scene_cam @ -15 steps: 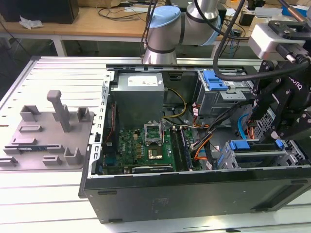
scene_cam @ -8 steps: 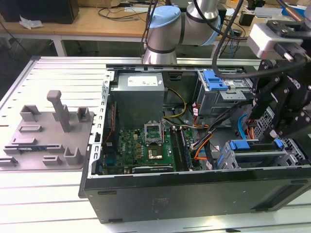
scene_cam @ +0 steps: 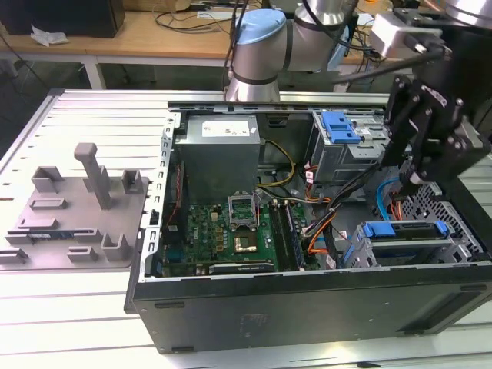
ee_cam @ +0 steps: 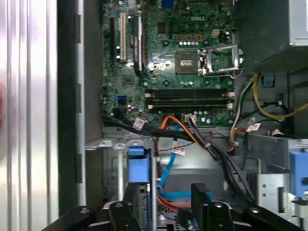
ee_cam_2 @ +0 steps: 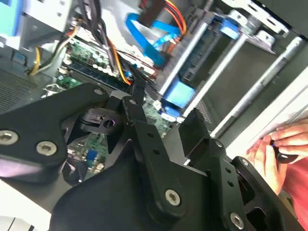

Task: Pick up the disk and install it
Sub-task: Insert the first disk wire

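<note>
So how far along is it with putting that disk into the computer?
The disk already appears to sit in the drive cage inside the computer case, blue rail showing. The gripper hangs just above it, open and empty. Whether the disk is pushed fully home I cannot tell.

Under your gripper (scene_cam: 409,184), most of the disk (scene_cam: 403,229) is buried in its cage (scene_cam: 461,247). You get the blue rail and a grey strip, the label is out of sight, and you cannot tell whether it is fully seated. In the first wrist view one finger (ee_cam: 138,204) covers part of that rail, and the gripper's body runs off the picture's edge. Past the case wall beside the gripper, in the second wrist view, a person's hand (ee_cam_2: 273,147) is cut by the edge, pinching a small dark thing (ee_cam_2: 285,157) you cannot identify. Ahead of the fingertips, the blue cable (ee_cam_2: 149,41) is clear to see.
</note>
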Action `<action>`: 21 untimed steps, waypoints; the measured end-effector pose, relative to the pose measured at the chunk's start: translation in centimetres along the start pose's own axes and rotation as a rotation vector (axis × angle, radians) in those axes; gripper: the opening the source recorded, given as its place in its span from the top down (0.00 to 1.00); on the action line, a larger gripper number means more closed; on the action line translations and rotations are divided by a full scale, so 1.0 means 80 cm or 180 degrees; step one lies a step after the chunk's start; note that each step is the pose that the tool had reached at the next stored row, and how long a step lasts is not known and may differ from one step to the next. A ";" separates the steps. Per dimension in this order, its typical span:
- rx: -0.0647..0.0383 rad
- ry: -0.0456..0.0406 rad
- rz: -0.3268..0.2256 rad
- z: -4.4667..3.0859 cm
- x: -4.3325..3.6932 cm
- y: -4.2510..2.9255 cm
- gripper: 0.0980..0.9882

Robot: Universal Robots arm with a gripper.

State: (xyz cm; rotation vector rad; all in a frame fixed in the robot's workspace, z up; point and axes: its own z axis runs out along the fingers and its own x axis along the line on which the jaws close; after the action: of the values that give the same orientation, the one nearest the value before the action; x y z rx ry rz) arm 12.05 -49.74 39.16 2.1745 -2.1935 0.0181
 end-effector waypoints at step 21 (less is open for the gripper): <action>0.0138 0.0625 0.0287 0.0033 -0.060 0.0006 0.48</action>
State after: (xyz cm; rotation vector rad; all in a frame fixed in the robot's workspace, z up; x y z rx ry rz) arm 12.04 -44.98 38.68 1.9964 -2.1967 0.2730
